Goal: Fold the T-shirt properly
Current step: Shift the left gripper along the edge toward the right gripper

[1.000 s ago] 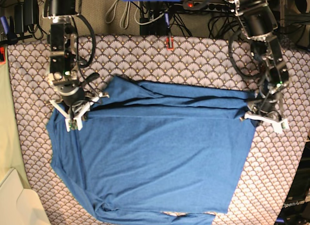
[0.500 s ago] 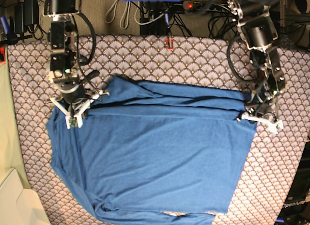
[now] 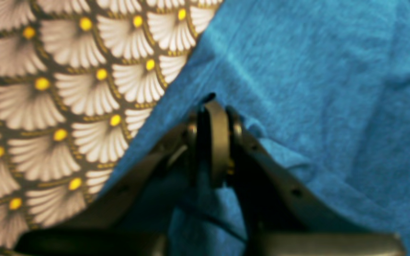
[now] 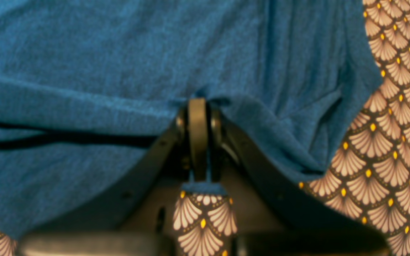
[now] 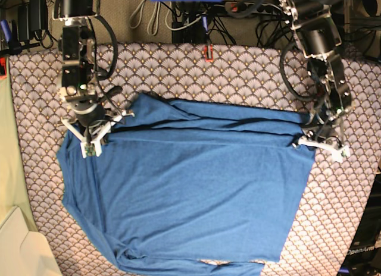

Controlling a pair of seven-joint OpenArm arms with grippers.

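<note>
Gripping the T-shirt (image 5: 190,193) at both ends of its far fold, mid-fold.

Spread flat over the scallop-patterned cloth (image 5: 238,68), reaching its near edge; far strip already doubled toward the near side, a dark seam line along it. Right gripper (image 4: 198,142) clenched on a pinch of blue knit toward the cloth's left edge; left gripper (image 3: 214,142) nearly closed on fabric at the shirt's corner toward the right edge, though blur leaves depth of bite uncertain. To do well: lift both ends together, level and taut, carry toward the near edge in parallel, lay edge on edge before releasing. Risk: uneven pull skewing the crease, or thin hold slipping.
</note>
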